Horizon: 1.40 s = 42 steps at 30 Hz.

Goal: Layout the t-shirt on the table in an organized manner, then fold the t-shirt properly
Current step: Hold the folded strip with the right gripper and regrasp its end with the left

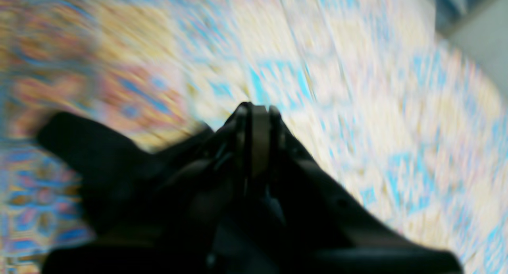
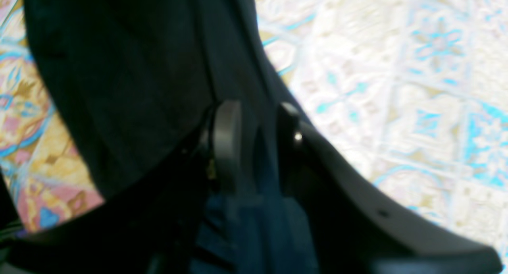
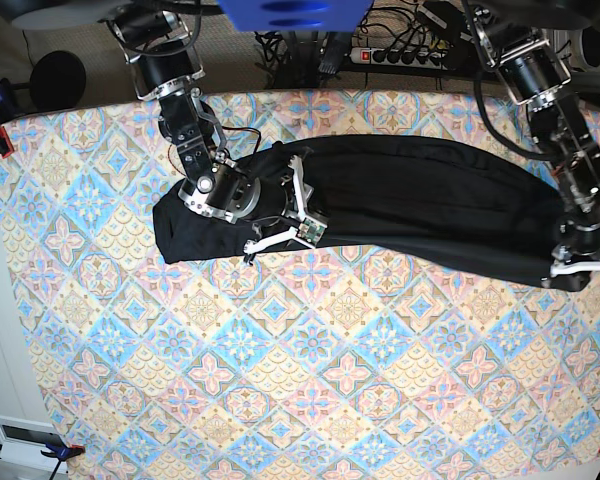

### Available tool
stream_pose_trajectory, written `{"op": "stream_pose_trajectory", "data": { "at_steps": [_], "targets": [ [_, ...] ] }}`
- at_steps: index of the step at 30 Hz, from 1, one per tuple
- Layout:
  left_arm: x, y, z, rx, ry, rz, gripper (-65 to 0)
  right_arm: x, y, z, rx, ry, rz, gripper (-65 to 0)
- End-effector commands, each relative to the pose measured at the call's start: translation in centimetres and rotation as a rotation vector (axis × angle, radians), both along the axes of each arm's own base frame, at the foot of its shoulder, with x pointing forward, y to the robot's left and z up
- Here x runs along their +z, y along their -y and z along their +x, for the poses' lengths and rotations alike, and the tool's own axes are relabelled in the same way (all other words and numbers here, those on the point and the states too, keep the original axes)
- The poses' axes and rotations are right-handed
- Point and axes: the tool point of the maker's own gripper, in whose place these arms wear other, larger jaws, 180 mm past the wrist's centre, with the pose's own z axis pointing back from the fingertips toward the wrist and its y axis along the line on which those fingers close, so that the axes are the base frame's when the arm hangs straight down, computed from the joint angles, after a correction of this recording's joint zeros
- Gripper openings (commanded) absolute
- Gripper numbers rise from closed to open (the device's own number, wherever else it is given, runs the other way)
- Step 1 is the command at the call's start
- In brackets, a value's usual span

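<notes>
Progress is early: you are in the laying-out step, and no fold has been made that I can see. Your t-shirt point(image 3: 420, 215) lies as a long bunched band across the far half of the table point(image 3: 310, 400), not yet spread flat; no sleeve or collar can be picked out with any certainty. Left to do, by my reading: spread it open, smooth it, then fold it.

Its long axis runs across the table from side to side, sagging slightly toward the near edge at the base view's right end. At the other end the cloth is heaped into a thicker lump. Which end is neck and which is hem I cannot tell.

Your right gripper point(image 3: 302, 212) sits at the heaped end. Its wrist view shows dark cloth below the two fingers point(image 2: 227, 139), so it is over the t-shirt point(image 2: 119, 67) with the jaws a little apart, not clamped on the fabric.

Your left gripper point(image 3: 583, 268) is at the opposite end, at the lower tip of the band. Its wrist view is badly blurred, yet the fingertips point(image 1: 260, 131) stand pressed together. Black cloth point(image 1: 91, 147) lies just beside them; whether any is pinched I cannot tell.
</notes>
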Motion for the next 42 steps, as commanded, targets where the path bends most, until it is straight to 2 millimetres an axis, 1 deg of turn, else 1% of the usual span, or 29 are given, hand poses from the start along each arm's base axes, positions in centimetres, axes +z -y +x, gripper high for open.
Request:
{"op": "stream_pose_trajectory", "data": {
  "at_steps": [1,3,5,8,10,14,15,16,17,18,20,21,24,26,28,29,30,32,35,37,38,40,42],
  "targets": [
    [1.9,-1.4,-0.2,0.016,0.045,0.031,-65.0,1.7,-0.6,0.9,0.003,0.043,0.044,-49.5],
    [1.9,-2.7,-1.5,0.036,0.037,0.031,-65.0,1.7,-0.6,0.9,0.003,0.043,0.044,-49.5],
    [1.5,-3.5,-2.5,0.049,0.025,0.023,-65.0,1.7,-0.6,0.9,0.003,0.043,0.044,-49.5],
    [0.8,-4.1,-3.6,0.065,0.002,0.026,-65.0,1.7,-0.6,0.9,0.003,0.043,0.044,-49.5],
    [0.3,-4.1,-3.8,0.063,-0.012,0.025,-65.0,1.7,-0.6,0.9,0.003,0.043,0.045,-49.5],
    [-2.6,-4.6,-4.5,0.084,-0.078,-0.023,-64.5,1.9,-0.6,0.9,0.004,0.048,0.048,-49.5],
    [-3.0,-4.7,-4.5,0.083,-0.094,-0.029,-62.7,1.9,-0.6,0.9,0.004,0.048,0.048,-49.5],
    [-3.1,-4.8,-4.4,0.068,-0.116,-0.021,-60.6,1.9,-0.6,0.9,0.004,0.046,0.048,-49.5],
    [-3.5,-4.5,-4.2,0.041,-0.149,-0.025,-57.7,1.9,-0.7,0.8,0.004,0.046,0.048,-49.5],
    [-3.9,-4.1,-4.1,0.014,-0.183,-0.032,-54.2,2.0,-0.7,0.8,0.004,0.049,0.049,-49.5],
    [-4.1,-3.9,-4.0,-0.010,-0.219,-0.031,-46.2,2.0,-0.7,0.8,0.004,0.050,0.050,-49.5],
    [-3.9,-4.2,-4.0,-0.008,-0.218,-0.023,-41.7,2.0,-0.7,0.8,0.004,0.049,0.050,-49.5],
    [-2.8,-5.3,-3.9,-0.005,-0.218,0.012,-31.7,2.0,-0.7,0.8,0.004,0.050,0.050,-49.5],
    [-2.1,-5.9,-3.9,-0.006,-0.219,0.032,-28.7,2.0,-0.7,0.8,0.004,0.050,0.050,-49.5],
    [-1.2,-6.7,-3.8,-0.006,-0.226,0.064,-28.5,2.0,-0.7,0.8,0.006,0.050,0.050,-49.5],
    [-1.3,-7.2,-4.0,0.001,-0.237,0.070,-28.5,2.0,-0.7,0.8,0.006,0.050,0.050,-49.5],
    [-1.8,-7.6,-4.3,0.010,-0.254,0.064,-28.5,2.0,-0.7,0.8,0.006,0.050,0.050,-49.5],
    [-2.4,-9.3,-4.4,0.045,-0.283,0.047,-28.5,2.0,-0.7,0.8,0.006,0.051,0.049,-49.5],
    [-3.8,-10.4,-4.2,0.043,-0.353,0.051,-28.5,2.0,-0.7,0.8,0.006,0.051,0.049,-49.5],
    [-4.9,-10.3,-4.2,0.016,-0.407,0.070,-28.5,2.0,-0.7,0.8,0.006,0.051,0.049,-49.5],
    [-5.0,-10.0,-4.0,0.005,-0.414,0.083,-28.5,2.1,-0.7,0.8,0.006,0.052,0.049,-49.5],
    [-5.3,-9.4,-3.4,-0.021,-0.413,0.111,-28.4,2.1,-0.8,0.8,0.006,0.052,0.051,-49.5],
    [-6.1,-8.3,-3.0,-0.062,-0.436,0.131,-28.4,2.1,-0.8,0.8,0.006,0.052,0.051,-49.5]
  ]
}}
